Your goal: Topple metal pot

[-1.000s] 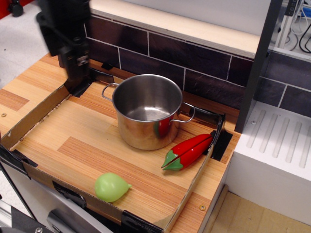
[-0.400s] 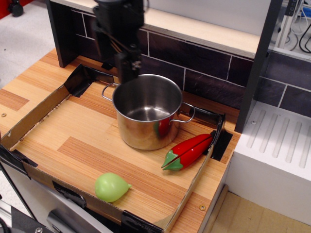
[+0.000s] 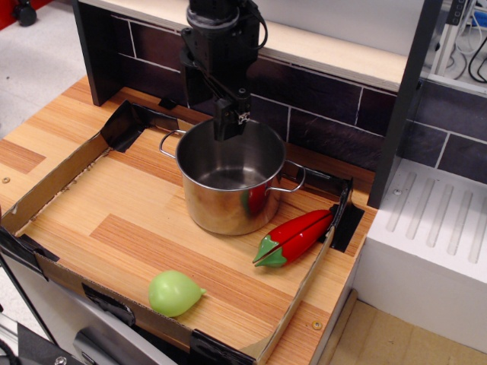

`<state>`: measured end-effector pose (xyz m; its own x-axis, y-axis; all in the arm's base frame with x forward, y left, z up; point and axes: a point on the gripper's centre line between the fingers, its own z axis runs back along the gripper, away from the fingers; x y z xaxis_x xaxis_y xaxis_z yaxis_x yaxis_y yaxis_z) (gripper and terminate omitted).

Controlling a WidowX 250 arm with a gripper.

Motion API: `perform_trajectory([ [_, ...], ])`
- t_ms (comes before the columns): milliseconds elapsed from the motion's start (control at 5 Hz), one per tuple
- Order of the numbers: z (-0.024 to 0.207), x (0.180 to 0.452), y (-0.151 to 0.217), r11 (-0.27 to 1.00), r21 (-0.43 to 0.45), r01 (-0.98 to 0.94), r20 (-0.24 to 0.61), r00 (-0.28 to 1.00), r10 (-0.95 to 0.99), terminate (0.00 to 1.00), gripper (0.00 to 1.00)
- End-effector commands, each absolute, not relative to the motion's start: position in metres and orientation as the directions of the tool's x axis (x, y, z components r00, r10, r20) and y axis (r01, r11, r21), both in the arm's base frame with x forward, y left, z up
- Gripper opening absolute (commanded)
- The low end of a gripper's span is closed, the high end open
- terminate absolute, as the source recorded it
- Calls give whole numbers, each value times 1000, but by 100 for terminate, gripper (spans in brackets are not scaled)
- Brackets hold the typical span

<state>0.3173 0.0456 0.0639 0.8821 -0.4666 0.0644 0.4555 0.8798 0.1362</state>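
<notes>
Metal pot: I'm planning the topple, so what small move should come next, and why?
Probably lower the pincer slightly to catch the far rim of the metal pot. The pot stands upright, and the pincer hangs over its back edge, with a fingertip already below the rim, inside the pot.

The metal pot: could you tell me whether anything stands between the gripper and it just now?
Nothing visible does. The gripper hangs directly over the back rim of the upright metal pot. The red pepper and green toy lie at the front, out of the way.
</notes>
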Motion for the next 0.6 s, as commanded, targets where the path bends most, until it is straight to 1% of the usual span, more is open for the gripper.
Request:
perform_trajectory([
  [0, 69, 324, 45, 878, 155, 453, 89, 879, -469, 0, 100],
  [200, 68, 322, 47, 873, 160, 461, 97, 873, -478, 0, 100],
  [400, 71, 320, 51, 880, 172, 443, 117, 878, -465, 0, 0],
])
